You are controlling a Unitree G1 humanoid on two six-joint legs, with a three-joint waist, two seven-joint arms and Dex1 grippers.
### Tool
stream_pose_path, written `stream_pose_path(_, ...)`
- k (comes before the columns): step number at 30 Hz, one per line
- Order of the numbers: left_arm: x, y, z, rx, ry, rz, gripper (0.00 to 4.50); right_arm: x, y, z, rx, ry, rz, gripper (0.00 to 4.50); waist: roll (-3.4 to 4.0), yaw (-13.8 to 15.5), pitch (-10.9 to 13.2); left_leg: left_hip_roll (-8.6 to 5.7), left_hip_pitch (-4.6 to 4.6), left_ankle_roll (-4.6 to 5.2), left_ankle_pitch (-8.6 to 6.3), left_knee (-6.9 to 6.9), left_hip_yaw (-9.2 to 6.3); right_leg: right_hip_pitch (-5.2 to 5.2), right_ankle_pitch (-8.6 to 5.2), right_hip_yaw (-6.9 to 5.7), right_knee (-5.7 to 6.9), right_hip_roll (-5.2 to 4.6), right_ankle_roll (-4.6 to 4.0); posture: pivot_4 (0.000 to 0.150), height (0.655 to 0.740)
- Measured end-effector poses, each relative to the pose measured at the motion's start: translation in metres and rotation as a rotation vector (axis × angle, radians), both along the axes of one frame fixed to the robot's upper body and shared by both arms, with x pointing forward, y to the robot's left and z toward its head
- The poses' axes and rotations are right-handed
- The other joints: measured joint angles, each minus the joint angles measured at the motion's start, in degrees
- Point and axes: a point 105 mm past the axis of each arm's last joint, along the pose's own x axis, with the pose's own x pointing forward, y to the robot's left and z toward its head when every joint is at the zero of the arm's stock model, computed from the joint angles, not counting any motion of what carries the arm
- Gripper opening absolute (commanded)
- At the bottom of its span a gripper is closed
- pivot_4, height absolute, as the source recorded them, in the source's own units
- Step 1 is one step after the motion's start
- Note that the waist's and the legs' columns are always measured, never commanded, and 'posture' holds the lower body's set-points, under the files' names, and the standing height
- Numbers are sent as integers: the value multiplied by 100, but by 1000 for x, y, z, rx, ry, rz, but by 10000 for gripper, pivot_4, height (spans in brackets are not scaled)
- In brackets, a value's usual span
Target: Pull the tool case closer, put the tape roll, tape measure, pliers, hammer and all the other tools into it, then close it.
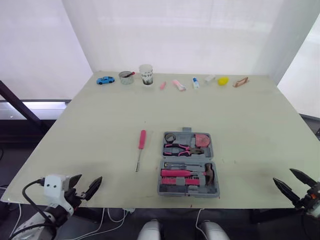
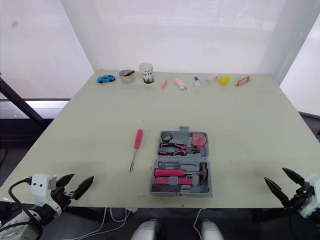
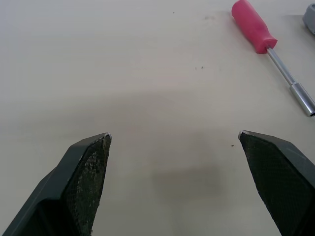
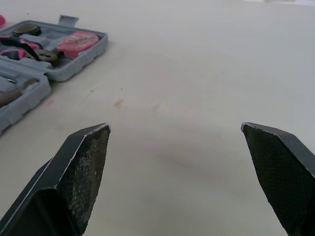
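At the near edge of the surface, the left tool [image 1: 90, 177] and right tool [image 1: 282, 175] hover wide open, empty. Just beyond, the tool case [image 1: 188, 158] lies open, pliers [image 1: 181, 148], tape measure [image 1: 201, 140] and hammer [image 1: 192, 173] seated. Just left of the case lies a screwdriver [image 1: 141, 147]; stowing it and closing seem left.

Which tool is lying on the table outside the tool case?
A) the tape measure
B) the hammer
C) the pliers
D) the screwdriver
D: the pink screwdriver lies on the bare table just left of the open case, while the hammer, pliers and tape measure sit inside it.
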Motion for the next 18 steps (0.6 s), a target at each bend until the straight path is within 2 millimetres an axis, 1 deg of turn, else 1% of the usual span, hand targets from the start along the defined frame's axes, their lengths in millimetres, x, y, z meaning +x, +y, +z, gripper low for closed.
stream_pose_path(2,-3,4,2,7,-4,14,44620,-7,-11,-1,-13,1,-49,45000,-1,1,-1,1,-1,0,0,-2,0,0,0,0,-4,-1,0,1500,7400)
stream_pose_path(6,-4,6,3,12,-9,18,44620,-14,-15,-4,-18,-4,-75,45000,0,-4,-1,4,0,0,0,-4,0,-1,-2,0,-5,-1,4,1500,7400)
stream_pose_path(8,-2,5,5,11,-19,14,44620,-14,-16,-5,-18,-9,-79,45000,2,-9,-3,4,1,0,0,-4,1,-2,-3,1,-5,-2,4,1500,7400)
stream_pose_path(11,9,0,11,-2,-41,-7,44620,-5,-12,2,-34,-52,-61,45000,2,-16,-3,4,1,0,0,-4,1,-2,-3,0,-4,-1,5,1500,7400)
stream_pose_path(14,30,-16,21,-16,-75,-52,44620,7,7,12,-40,-93,22,45000,4,-4,-4,0,0,0,0,-4,1,-1,2,0,-4,1,-2,1500,7400)
stream_pose_path(16,40,-24,26,-21,-93,-74,44620,12,18,17,-37,-110,68,45000,6,1,-6,-3,0,0,0,-3,3,0,5,1,-4,1,-5,1500,7400)
stream_pose_path(18,56,-37,32,-19,-111,-101,44620,16,39,24,-10,-114,171,45000,8,7,-6,-5,-1,0,0,-3,2,0,11,1,-4,2,-15,1500,7400)
